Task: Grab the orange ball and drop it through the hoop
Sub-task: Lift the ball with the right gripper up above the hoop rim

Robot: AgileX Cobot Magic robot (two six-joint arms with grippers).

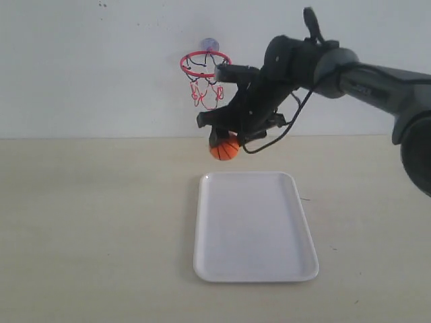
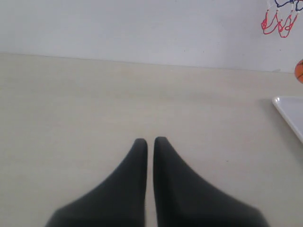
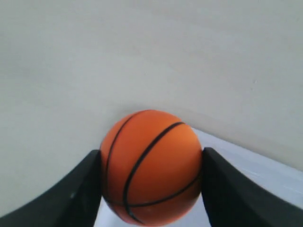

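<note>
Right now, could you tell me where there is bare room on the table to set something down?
The white tray is bare, and so is the table left and right of it. It is crowded only beyond the tray's far edge, below the hoop, where the right gripper holds the orange ball.

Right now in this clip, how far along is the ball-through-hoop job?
Done: the pick-up. The right gripper is shut on the orange ball, held off the table near the far edge of the white tray. In hand: the carry; the ball sits below the red ring of the hoop. Left: raise it above the ring and release. The left gripper is shut, holding nothing.
</note>
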